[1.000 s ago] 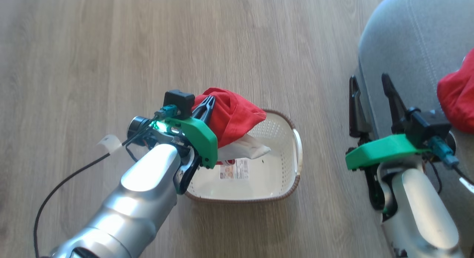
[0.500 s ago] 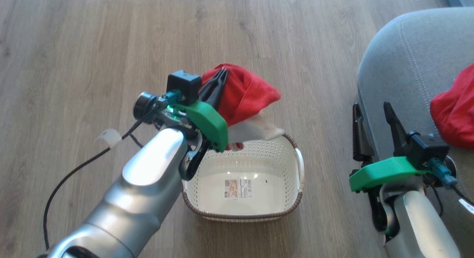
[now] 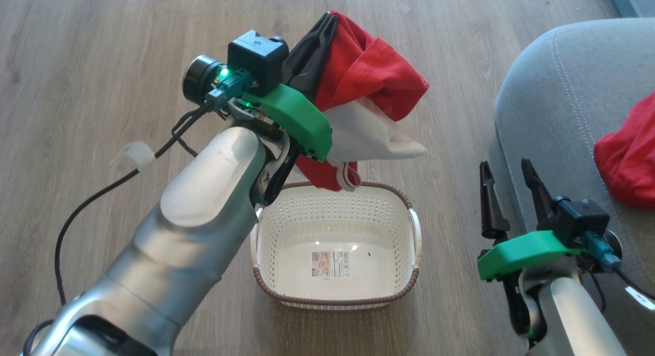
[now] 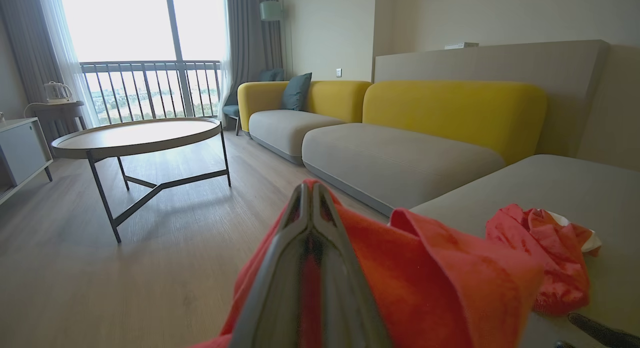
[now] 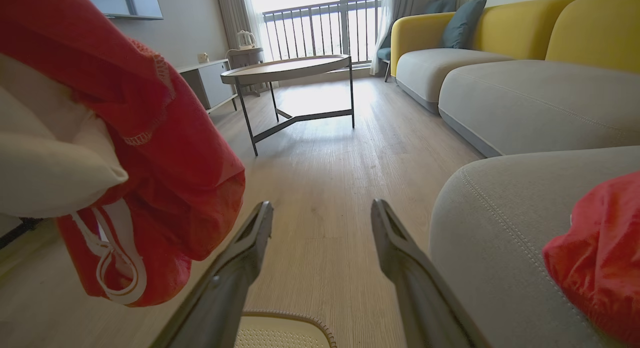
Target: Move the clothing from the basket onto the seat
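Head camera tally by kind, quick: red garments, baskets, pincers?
Red garments: 2, the held garment in the left pincer and the second garment on the seat
Baskets: 1, the basket, holding no clothing
Pincers: 2, counting the right pincer, open
Total: 5

The left gripper (image 3: 327, 19), clamped on the bright red soft garment with white trim (image 3: 371, 72), is lifting it clear of the cream-white perforated plastic basket (image 3: 415, 233), above its far rim.
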